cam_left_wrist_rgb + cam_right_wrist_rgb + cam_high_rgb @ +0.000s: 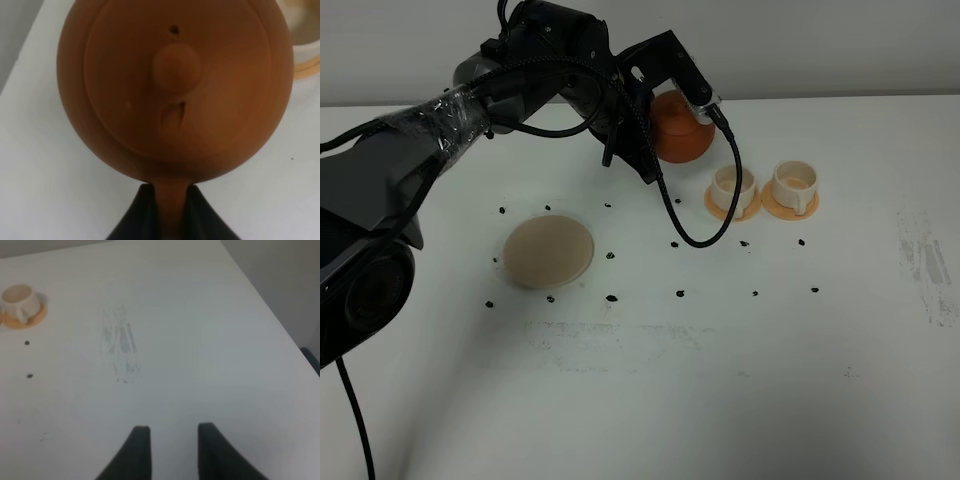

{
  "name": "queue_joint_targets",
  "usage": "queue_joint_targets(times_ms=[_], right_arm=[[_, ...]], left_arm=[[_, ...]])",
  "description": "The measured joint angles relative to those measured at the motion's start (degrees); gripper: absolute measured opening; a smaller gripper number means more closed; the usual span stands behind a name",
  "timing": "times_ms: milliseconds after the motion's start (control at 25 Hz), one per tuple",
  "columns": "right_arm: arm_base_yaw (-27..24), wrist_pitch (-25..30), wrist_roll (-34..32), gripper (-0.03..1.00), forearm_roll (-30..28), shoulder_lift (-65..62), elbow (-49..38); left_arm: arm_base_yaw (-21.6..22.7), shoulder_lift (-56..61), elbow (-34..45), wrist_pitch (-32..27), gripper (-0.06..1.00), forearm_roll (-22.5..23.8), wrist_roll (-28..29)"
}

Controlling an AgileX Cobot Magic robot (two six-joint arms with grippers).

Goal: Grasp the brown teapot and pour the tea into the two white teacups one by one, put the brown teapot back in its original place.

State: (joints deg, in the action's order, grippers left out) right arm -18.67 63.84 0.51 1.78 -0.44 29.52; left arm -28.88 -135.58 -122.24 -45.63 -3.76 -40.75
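Reddish-brown clay is showing in the upper middle of the high view: the brown teapot is up and to the left of the two white teacups, near the closer one but not touching it. The left gripper is clamping the pot's loop handle, with its black fingers pressing on either side. In the left wrist view the knobbed lid is facing the camera, so the pot is roughly upright. Whether it is resting on the white table or hanging just above it cannot be told.

The cups are standing side by side at the upper right of centre, each on its own small orange saucer, with their handles pointing toward the lower edge of the frame. The round cream-beige coaster is lying at centre left, well apart from the teapot. Small black marks are dotting the table around it. The taped left arm is stretching in from the left edge toward the pot.

The right gripper is hovering over bare table, with its two dark fingers standing slightly apart and gripping nothing.
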Motion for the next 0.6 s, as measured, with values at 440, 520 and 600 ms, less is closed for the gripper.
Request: queue_joint_targets(times_ms=[440,520,600], right_arm=[[0.00,-0.05,0.00,0.22,0.00,0.00,0.00],[0.00,-0.05,0.00,0.22,0.00,0.00,0.00],[0.00,-0.05,0.00,0.22,0.00,0.00,0.00]], left_arm=[[0.00,-1.52,0.00,4.16,0.08,0.11,-8.05],[0.00,-2.03,0.00,4.67,0.08,0.48,-8.18],[0.00,-2.53,0.00,5.01,0.08,1.22,-8.23]])
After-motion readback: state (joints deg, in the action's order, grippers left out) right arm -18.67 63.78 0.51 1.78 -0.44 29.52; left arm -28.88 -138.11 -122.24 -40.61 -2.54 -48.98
